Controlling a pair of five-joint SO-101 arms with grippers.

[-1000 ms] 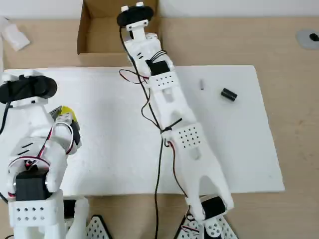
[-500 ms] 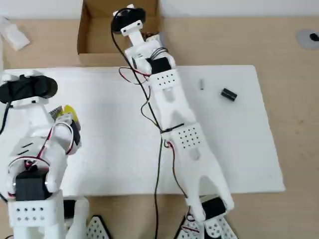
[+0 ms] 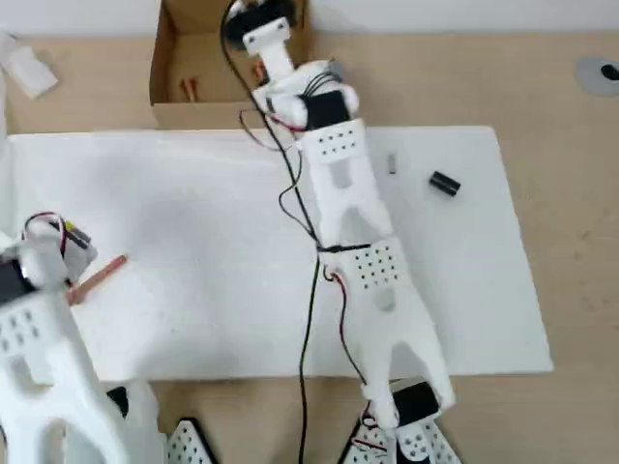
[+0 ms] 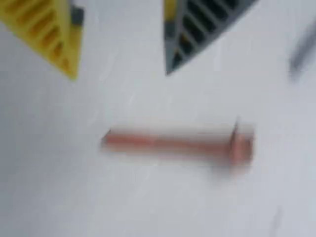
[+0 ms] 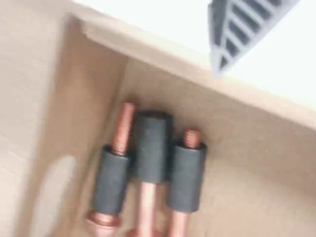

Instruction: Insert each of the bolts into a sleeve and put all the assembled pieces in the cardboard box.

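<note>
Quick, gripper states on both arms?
Left gripper: open, empty, by the loose bolt.
Right gripper: open, empty, over the cardboard box.

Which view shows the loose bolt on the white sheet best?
Left wrist view: the bolt lies whole, tip to head, just off the open left gripper. The high view shows it small, at the left arm's edge. The right wrist view looks into the cardboard box at three sleeved bolts.

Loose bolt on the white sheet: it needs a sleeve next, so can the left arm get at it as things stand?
Probably yes. The bolt lies bare on the white sheet, right before the open jaws of the left arm, with nothing between them.
</note>
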